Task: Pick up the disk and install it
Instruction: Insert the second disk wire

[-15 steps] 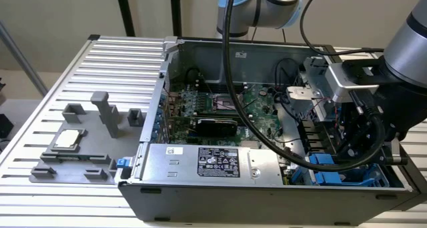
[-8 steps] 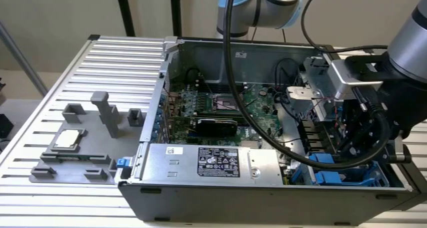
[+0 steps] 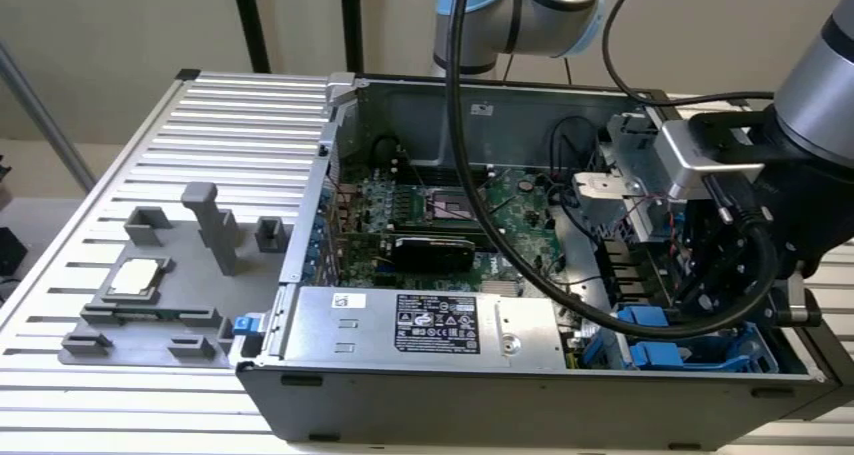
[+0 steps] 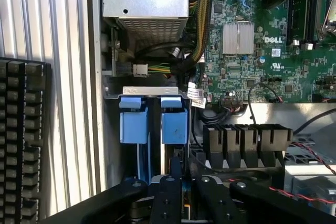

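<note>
The disk [image 4: 173, 124] stands on edge in the drive bay at the case's front corner, its bright blue carrier end facing the wrist camera. In the exterior view the disk [image 3: 643, 317] shows as a blue piece low at the right, under the arm. My gripper [image 4: 182, 182] reaches down into the bay, its black fingers [image 4: 167, 192] close together with a thin blue strip of the carrier between them. In the exterior view my gripper [image 3: 698, 280] hangs over the bay with its fingertips hidden behind cables. A second blue carrier [image 4: 133, 124] sits in the slot beside the disk.
The silver power-supply box [image 3: 427, 320] lies along the case's front wall, next to the bay. The green motherboard [image 3: 454, 200] and black cables [image 4: 202, 19] fill the case. On the slatted table, a grey fixture [image 3: 160, 305] holds a small silver CPU chip [image 3: 138, 278].
</note>
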Motion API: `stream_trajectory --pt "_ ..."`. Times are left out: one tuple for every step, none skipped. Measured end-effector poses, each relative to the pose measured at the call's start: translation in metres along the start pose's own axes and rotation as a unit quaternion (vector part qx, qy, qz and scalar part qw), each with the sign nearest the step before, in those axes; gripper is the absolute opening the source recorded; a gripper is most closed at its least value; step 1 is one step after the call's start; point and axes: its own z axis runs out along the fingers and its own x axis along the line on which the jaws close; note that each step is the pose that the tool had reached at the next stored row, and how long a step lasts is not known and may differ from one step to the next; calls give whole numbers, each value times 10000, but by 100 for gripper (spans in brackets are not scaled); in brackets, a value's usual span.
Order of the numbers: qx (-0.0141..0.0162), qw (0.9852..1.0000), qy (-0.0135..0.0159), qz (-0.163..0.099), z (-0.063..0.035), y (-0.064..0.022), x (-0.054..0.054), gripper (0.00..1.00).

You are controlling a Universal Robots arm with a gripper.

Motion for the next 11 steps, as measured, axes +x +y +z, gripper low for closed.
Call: stream_trajectory --pt "0 10000 -2 4 7 0 0 0" --pt "0 10000 -6 9 15 1 0 0" --pt "0 10000 -9 14 21 1 1 0" --pt "0 10000 -12 18 25 1 1 0" --pt "0 10000 -15 22 28 2 1 0" --pt "0 10000 -21 26 31 2 1 0" --pt "0 10000 -29 31 35 2 1 0" --pt "0 10000 -33 36 35 0 1 0" --pt "0 10000 -34 42 36 -3 0 0" --pt "-1 10000 -35 50 37 -6 1 0" --pt "-1 10000 -34 59 37 -11 1 0"
